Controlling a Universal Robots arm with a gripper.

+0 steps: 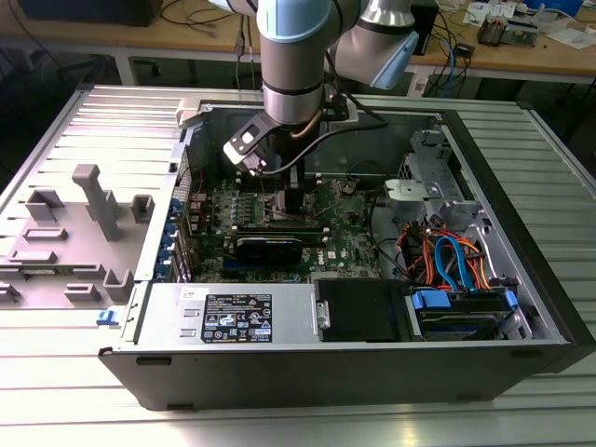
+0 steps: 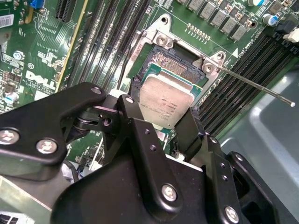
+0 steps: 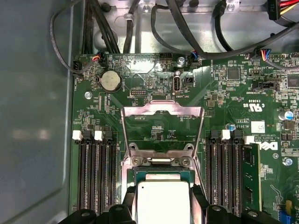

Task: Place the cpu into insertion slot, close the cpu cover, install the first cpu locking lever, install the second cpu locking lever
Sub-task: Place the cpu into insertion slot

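My gripper [image 2: 163, 112] is shut on the cpu [image 2: 166, 100], a flat square chip with a dull silver top, pinched at two opposite edges by the black fingers [image 2: 131, 109]. The chip hangs just above the insertion slot [image 2: 175, 63], whose tan-gold contact field shows past its far edge. In the first wrist view the cpu [image 3: 163, 200] sits between the fingertips, over the insertion slot [image 3: 161, 172]. Behind it the cpu cover [image 3: 135, 114] stands flipped open. A thin locking lever [image 2: 254, 86] sticks out sideways, unlatched. In the exterior view the gripper [image 1: 284, 191] is down inside the computer case.
Long black memory slots [image 3: 96, 177] flank the socket on both sides, with one memory stick [image 3: 250, 177] seated. Black cables [image 3: 187, 32] run along the case wall. A drive cage with blue and orange cables [image 1: 452, 261], a power supply [image 1: 233, 312] and a grey plastic fixture [image 1: 88, 233] surround the work area.
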